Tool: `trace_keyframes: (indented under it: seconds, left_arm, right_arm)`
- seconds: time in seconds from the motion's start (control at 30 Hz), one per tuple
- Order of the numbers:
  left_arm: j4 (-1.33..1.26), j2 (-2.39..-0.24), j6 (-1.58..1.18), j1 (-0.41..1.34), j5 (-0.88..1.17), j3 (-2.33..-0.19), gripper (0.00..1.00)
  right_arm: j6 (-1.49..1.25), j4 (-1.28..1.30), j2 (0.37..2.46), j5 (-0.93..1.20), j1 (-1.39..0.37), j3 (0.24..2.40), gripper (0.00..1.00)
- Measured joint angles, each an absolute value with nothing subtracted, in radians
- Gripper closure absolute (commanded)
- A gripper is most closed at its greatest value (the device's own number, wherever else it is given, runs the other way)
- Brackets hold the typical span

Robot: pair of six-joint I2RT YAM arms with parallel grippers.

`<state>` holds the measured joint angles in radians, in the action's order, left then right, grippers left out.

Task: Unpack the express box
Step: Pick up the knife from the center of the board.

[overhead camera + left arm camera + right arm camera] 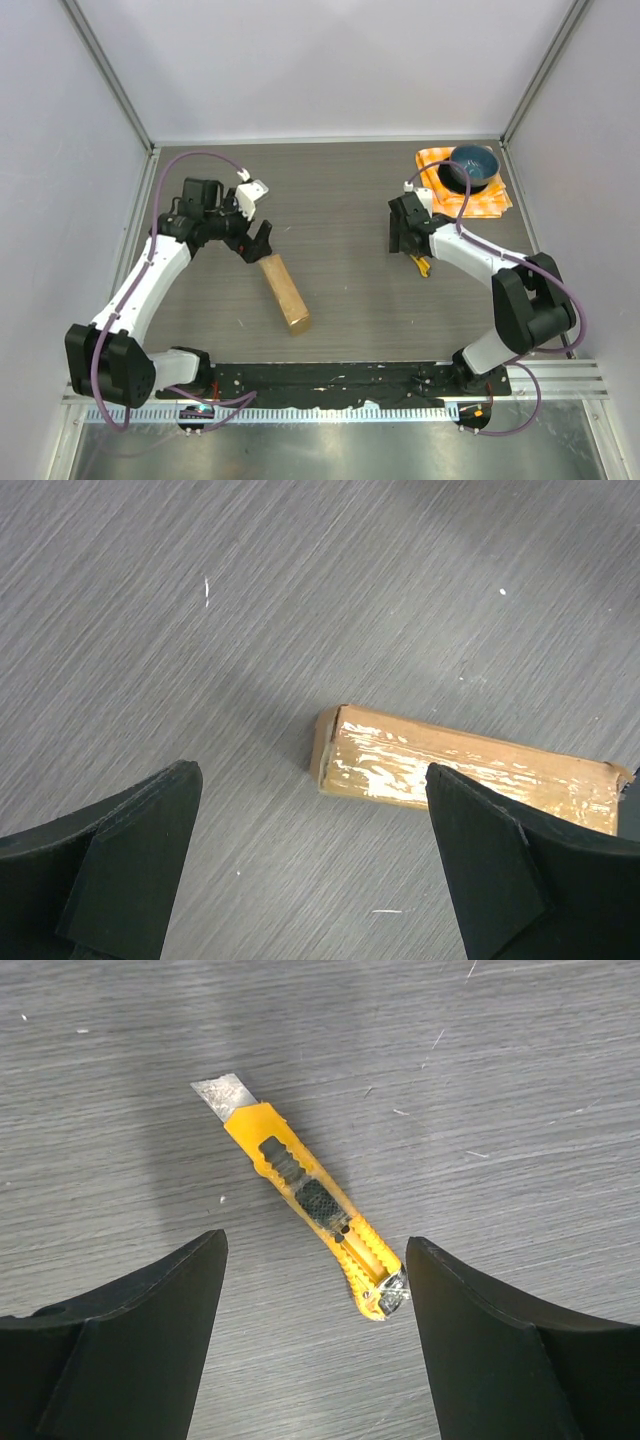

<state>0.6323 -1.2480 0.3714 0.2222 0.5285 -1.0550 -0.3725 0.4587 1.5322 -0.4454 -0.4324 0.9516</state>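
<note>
right wrist view: your right gripper (315, 1242) gapes empty over the yellow plastic box cutter (305, 1200); close off-centre and its bare blade could skid away.

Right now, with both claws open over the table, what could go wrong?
1. The yellow utility knife lies flat with its blade out. The open right gripper might pinch it crookedly, so it could twist or slip.
2. The express box has glossy tape on it, and the open left gripper sits over only one end. A grip there might slide off or swing the box.
</note>
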Motion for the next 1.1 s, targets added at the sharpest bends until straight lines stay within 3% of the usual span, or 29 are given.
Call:
trace_keyframes:
  seconds: [0.57, 0.67, 0.87, 0.9, 1.1]
  left_arm:
    - [0.773, -1.166, 0.382, 0.222, 0.585, -1.147, 0.00]
    - [0.787, -1.150, 0.382, 0.222, 0.593, -1.171, 0.00]
    - [0.807, -1.122, 0.374, 0.222, 0.595, -1.188, 0.00]
    - [0.807, -1.122, 0.373, 0.222, 0.595, -1.189, 0.00]
    - [0.821, -1.125, 0.354, 0.222, 0.599, -1.194, 0.00]
  right_arm:
    - [-0.402, 0.417, 1.608, -0.350, -0.338, 0.887, 0.32]
    - [-0.401, 0.409, 1.611, -0.327, -0.332, 0.886, 0.39]
    - [-0.405, 0.360, 1.616, -0.254, -0.331, 0.875, 0.63]
    - [-0.406, 0.350, 1.614, -0.242, -0.331, 0.871, 0.71]
    - [-0.397, 0.298, 1.565, -0.180, -0.337, 0.818, 0.87]
